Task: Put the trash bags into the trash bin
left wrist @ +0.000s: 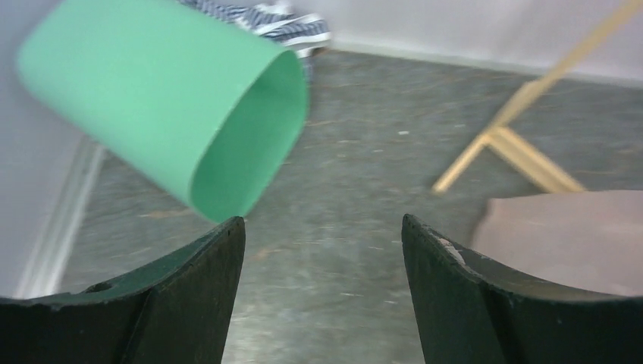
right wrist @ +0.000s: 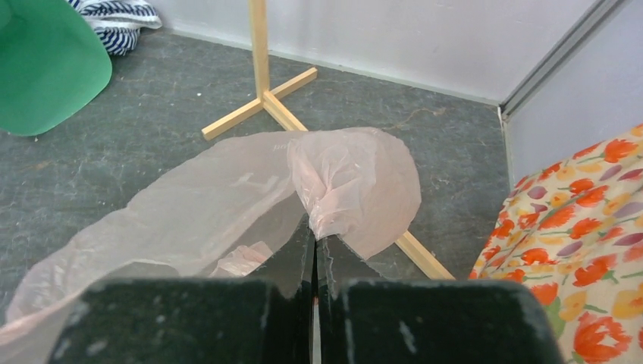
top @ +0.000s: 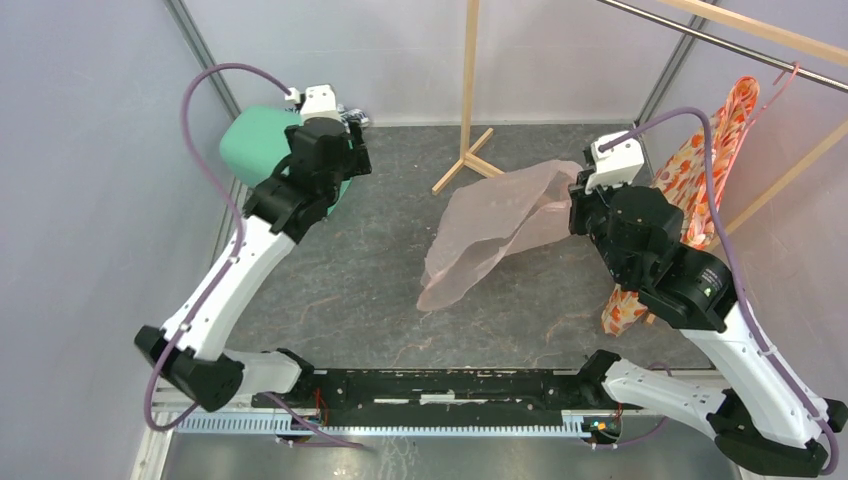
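While your right fingers (right wrist: 292,262) are pressed together on a bunched fold of the pale pink trash bag (right wrist: 220,205), the rest of the bag drapes down onto the dark bench (top: 360,270) beside the wooden stand (right wrist: 261,98). Your left fingers (left wrist: 205,265) are spread wide and hold nothing. They sit near the mint-green trash bin (left wrist: 152,98), which lies tipped at the far left, its open mouth facing them and a striped cloth (left wrist: 292,26) behind it.

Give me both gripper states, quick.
Left gripper: open, holding nothing, trash bin ahead.
Right gripper: closed on the pink trash bag.
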Motion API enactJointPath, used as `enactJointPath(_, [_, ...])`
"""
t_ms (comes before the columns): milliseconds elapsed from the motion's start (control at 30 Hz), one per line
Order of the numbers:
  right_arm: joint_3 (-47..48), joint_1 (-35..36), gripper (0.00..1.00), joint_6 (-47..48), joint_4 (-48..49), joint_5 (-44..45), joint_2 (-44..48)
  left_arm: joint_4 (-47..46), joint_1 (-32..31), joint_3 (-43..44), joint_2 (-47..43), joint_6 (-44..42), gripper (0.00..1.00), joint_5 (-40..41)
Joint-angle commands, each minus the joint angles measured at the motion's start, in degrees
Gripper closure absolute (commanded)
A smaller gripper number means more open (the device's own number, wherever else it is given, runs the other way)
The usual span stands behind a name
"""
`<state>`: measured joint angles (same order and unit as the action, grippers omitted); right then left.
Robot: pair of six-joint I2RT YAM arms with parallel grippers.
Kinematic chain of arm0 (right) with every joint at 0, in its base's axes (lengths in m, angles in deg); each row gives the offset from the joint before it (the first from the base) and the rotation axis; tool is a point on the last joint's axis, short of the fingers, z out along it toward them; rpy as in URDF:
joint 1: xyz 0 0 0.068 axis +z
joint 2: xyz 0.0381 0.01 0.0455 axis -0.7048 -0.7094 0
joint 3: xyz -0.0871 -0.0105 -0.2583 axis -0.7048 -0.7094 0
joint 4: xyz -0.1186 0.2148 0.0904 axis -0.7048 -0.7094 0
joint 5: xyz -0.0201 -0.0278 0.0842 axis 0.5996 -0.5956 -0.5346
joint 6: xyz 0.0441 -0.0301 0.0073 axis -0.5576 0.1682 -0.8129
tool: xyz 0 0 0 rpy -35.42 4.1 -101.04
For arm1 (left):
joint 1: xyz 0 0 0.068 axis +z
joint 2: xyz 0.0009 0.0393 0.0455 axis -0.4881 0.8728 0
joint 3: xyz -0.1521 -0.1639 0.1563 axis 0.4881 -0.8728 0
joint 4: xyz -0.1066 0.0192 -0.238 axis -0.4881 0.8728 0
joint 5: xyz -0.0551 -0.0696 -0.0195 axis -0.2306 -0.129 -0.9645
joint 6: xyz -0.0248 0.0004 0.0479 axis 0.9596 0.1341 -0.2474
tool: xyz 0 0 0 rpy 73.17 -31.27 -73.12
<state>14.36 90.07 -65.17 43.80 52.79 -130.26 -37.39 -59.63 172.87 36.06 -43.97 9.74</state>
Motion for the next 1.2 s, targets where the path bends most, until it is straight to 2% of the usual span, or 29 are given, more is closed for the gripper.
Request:
enactJointPath(0, [-3.05,0.10,1.00,-0.15,4.34,-4.49,1.07,-2.00,-0.08,-0.92,3.96,-10.14,0.18,15.85])
enactJointPath(133, [-4.88,0.05,1.00,-0.08,6.00,-6.16,1.98,-6.28,0.57,-1.99,9.17,-16.23,0.18,23.74])
enactJointPath(400, [-6.70,0.11,1.00,-0.15,7.62,-8.31,3.03,-13.31,4.73,-1.44,20.89,-25.75,0.19,30.53])
enactJointPath(833, [-8.49,0.09,1.00,-0.26,8.72,-10.23,4.07,-21.33,11.54,0.24,32.87,-33.43,0.23,32.84])
enactJointPath(1067, [-8.90,0.09,1.00,0.24,8.01,-10.79,4.00,-25.73,14.77,1.50,37.14,-35.50,0.33,33.94])
enactJointPath(1167, [-8.87,0.09,1.00,0.35,7.57,-10.98,3.96,-26.39,15.35,2.31,37.50,-36.18,0.45,33.83])
